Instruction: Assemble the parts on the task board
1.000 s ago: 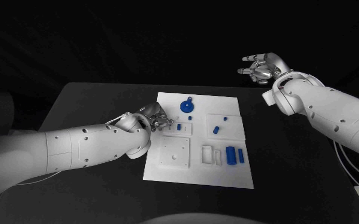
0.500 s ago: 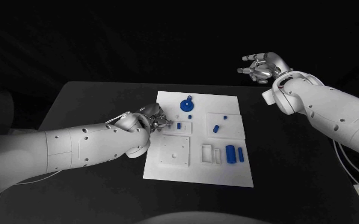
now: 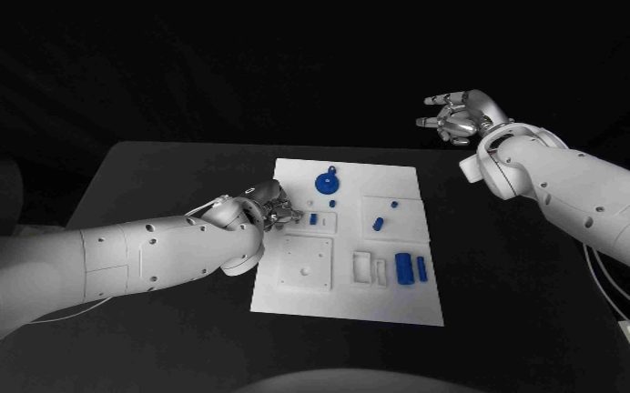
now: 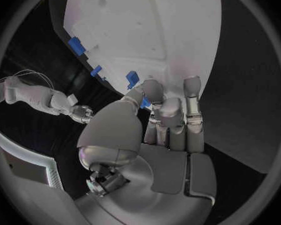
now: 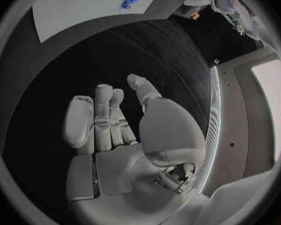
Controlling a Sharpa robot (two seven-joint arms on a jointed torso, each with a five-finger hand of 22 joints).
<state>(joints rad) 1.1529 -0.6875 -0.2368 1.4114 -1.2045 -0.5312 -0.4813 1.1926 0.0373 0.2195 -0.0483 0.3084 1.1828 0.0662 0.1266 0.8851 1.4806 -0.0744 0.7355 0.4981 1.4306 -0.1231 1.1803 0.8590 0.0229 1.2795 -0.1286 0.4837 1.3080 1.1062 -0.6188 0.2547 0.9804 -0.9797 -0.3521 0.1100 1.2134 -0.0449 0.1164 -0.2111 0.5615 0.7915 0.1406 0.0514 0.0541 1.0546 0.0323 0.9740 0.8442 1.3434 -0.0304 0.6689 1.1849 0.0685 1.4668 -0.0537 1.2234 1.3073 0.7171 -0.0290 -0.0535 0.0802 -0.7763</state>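
Observation:
The white task board (image 3: 344, 295) lies mid-table. My left hand (image 3: 270, 206) rests over its left edge. Its thumb and a finger are beside a small blue part (image 3: 315, 219) on a small raised plate; in the left wrist view the small blue part (image 4: 145, 103) sits at the fingertips of the left hand (image 4: 168, 120). A round blue part (image 3: 327, 182) lies at the board's far end. A short blue peg (image 3: 378, 225) and two blue blocks (image 3: 404, 268) lie toward the right side. My right hand (image 3: 457, 118) hangs high, off the board's far right corner, fingers apart and holding nothing.
A square white plate (image 3: 305, 266) with holes and white slotted frames (image 3: 368, 270) sit in the board's near half. A tiny blue piece (image 3: 333, 204) lies below the round part. Black table (image 3: 157, 175) surrounds the board. The right wrist view shows the board's corner (image 5: 72, 10).
The small blue part still shows beside my left fingertips on the small plate, as it did a second ago. My right hand has stayed put.

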